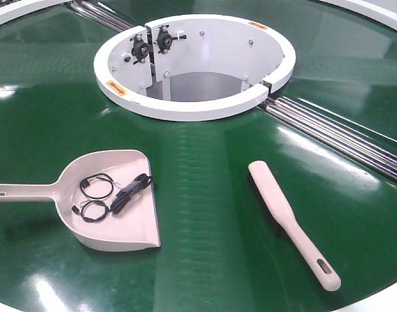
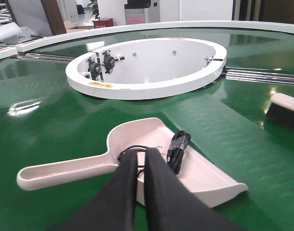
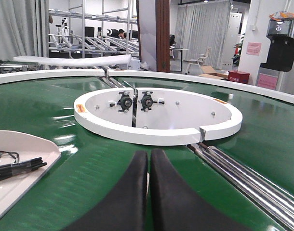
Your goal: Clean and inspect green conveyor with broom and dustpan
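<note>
Left gripper [image 2: 141, 156]: two black fingers pressed together at the tips, nothing between them, held above the near edge of the dustpan in the left wrist view. Right gripper [image 3: 149, 156]: two black fingers likewise closed and empty, above bare belt, pointing toward the hub. Pale pink-beige plastic dustpan [image 1: 130, 224]: lies flat on the belt at front left, long straight handle pointing left, wide mouth facing right. Black coiled cable [image 1: 114, 194]: loose loops and a bundled length resting inside the dustpan. Long slim pale pink-beige plastic broom [image 1: 291, 221]: lies on the belt at front right, well apart from the dustpan, slotted handle end nearest the front camera; black bristles show in the left wrist view. Large glossy dark-green conveyor [image 1: 205, 175]: carries all items. Silver metal roller strips [image 1: 345, 136]: run outward from the hub. White ring-shaped hub [image 1: 195, 65]: centre of the belt, black bearing fittings on its inner wall.
</note>
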{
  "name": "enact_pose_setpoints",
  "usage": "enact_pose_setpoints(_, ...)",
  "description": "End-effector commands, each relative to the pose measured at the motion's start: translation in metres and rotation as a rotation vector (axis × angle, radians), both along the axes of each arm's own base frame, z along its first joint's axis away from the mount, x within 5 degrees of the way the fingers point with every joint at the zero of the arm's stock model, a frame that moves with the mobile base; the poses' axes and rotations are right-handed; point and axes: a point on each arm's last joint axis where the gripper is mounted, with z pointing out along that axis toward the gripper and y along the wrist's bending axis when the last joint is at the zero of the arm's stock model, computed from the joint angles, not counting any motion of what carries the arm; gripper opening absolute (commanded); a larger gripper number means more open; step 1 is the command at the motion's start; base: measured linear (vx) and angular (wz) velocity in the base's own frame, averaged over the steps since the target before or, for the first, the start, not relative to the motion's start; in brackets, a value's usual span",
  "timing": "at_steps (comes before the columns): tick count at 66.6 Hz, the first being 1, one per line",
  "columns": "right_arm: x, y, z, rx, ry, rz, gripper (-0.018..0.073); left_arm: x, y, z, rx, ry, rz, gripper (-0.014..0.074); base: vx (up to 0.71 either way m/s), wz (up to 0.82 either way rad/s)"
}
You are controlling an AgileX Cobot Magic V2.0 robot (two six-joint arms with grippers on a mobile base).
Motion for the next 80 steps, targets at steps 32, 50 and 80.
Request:
enact_pose_setpoints(32,-0.001,0.001,0.017,0.017,-0.097,0.013,-0.0008,0.001,-0.001,0.016,-0.045,-0.094,-0.006,-0.0006,0.0,0.0)
enact_pose_setpoints(50,-0.001,0.001,0.017,0.017,-0.096,0.013,-0.0008,0.002,0.001,0.001,0.013,-0.102,0.028,-0.0006,0.0,0.0)
enact_pose_setpoints(80,-0.001,0.001,0.017,0.017,-0.096,0.013,-0.0008,0.003,0.015,-0.049,-0.092,-0.151,0.274,-0.0006,0.0,0.0)
